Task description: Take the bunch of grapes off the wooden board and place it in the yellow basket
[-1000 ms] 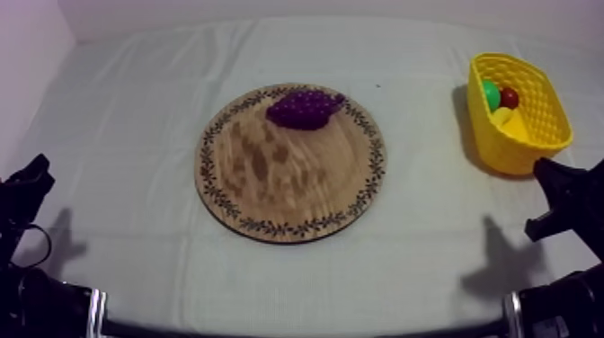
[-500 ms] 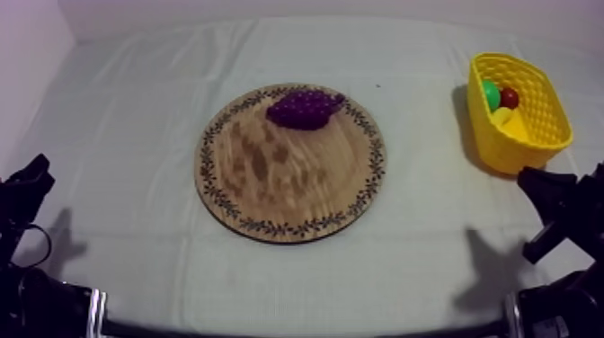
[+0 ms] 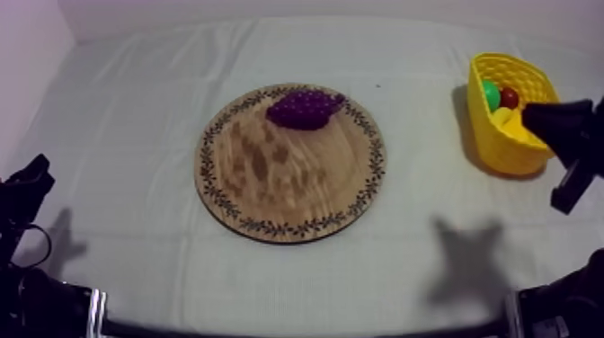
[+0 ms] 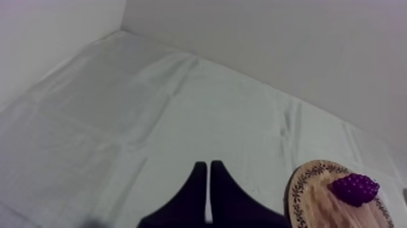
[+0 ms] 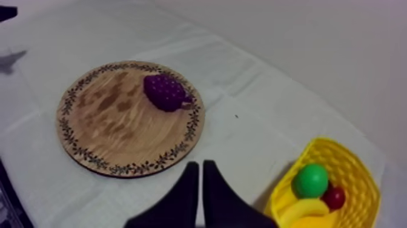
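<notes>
**Grapes untouched on the board, every step left to do**

The bunch of grapes (image 3: 304,108) lay on the far part of the round wooden board (image 3: 288,189), just inside its patterned rim, with nothing touching it. The yellow basket (image 3: 512,148) stood well apart from the board at the right side of the surface (image 3: 135,117). It held a green fruit (image 5: 311,180), a small red fruit (image 5: 334,197) and a banana (image 5: 301,212), and I judged there was room left for the bunch.

The right fingers (image 5: 189,191) were pressed together in a narrow wedge, gripping nothing. That arm hung by the basket, well short of the board. The left fingers (image 4: 195,191) were likewise clenched on nothing, low at their own side, with the board and grapes off beyond them.

To my eye the job stood at its very beginning. The reach to the board, the parting of the fingers, the grasp, the carry and the release into the basket all remained. The right arm looked the likelier one for it, being on the basket's side.
</notes>
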